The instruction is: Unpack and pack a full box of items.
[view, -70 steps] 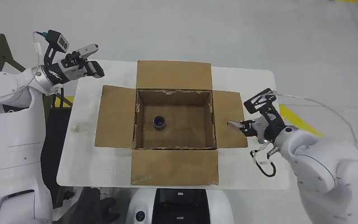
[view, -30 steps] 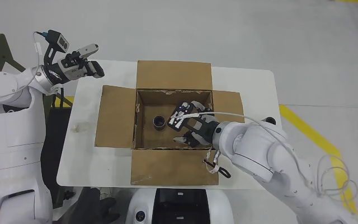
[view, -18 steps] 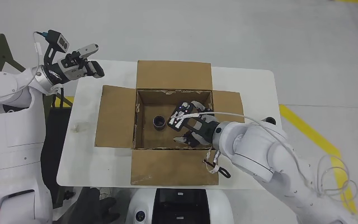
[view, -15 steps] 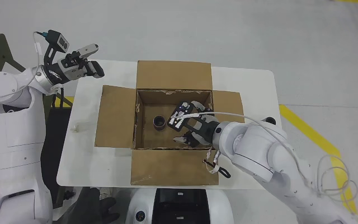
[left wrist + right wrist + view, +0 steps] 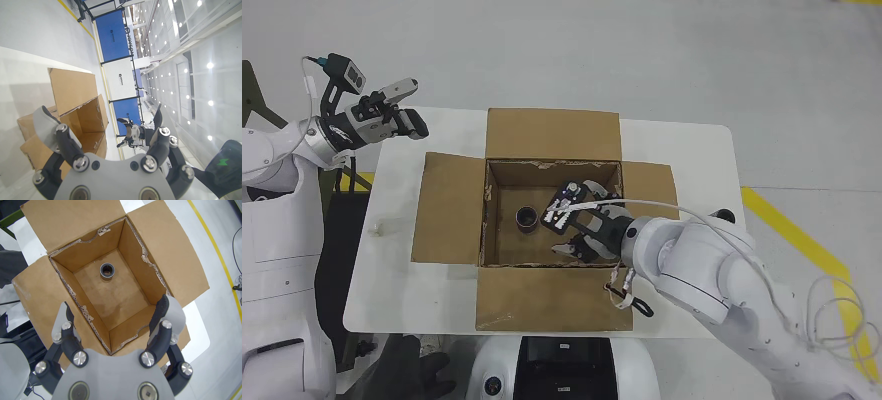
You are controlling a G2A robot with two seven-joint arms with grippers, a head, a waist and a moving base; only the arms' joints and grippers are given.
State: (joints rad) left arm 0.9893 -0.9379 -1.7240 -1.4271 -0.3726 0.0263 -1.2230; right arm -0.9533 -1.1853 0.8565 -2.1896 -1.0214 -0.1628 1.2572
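Observation:
An open cardboard box [image 5: 552, 133] sits mid-table with all its flaps folded out. On its floor, toward the left wall, stands one small dark cylinder with a metal rim [image 5: 527, 217] [image 5: 107, 270]. My right gripper [image 5: 562, 222] [image 5: 115, 311] hangs open above the box's right half, with nothing between its fingers and the cylinder a short way beyond them. My left gripper [image 5: 412, 107] [image 5: 100, 116] is open and empty above the table's far left corner, apart from the box [image 5: 73, 89]. The box's inside walls and torn rim [image 5: 75, 222] show in the right wrist view.
The white table [image 5: 692, 150] has bare margins around the flaps, widest at the left and far right. A black clip on a cord [image 5: 627, 295] dangles from my right arm over the near flap. A yellow floor line [image 5: 782, 215] runs to the right.
My right gripper came from over the right flap to above the box's inside, then stayed nearly still for the last second. The left arm and the cylinder have not moved.

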